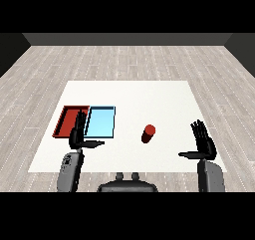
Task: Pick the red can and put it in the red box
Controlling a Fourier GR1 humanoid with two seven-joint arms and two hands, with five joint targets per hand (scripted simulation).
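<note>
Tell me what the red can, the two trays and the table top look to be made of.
Red can: smooth, matte, uniform red, no label; metal or plastic, cannot tell. Red tray and light blue tray: flat single colours with thin raised rims, likely plastic. Table: plain white, even, without grain, perhaps laminate or painted board.

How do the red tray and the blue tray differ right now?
The red tray is red and lies leftmost; the blue tray is light blue and lies nearer the red can. The left hand overlaps the red tray's near corner and only borders the blue tray. Both are shallow, rectangular, side by side and hold nothing.
</note>
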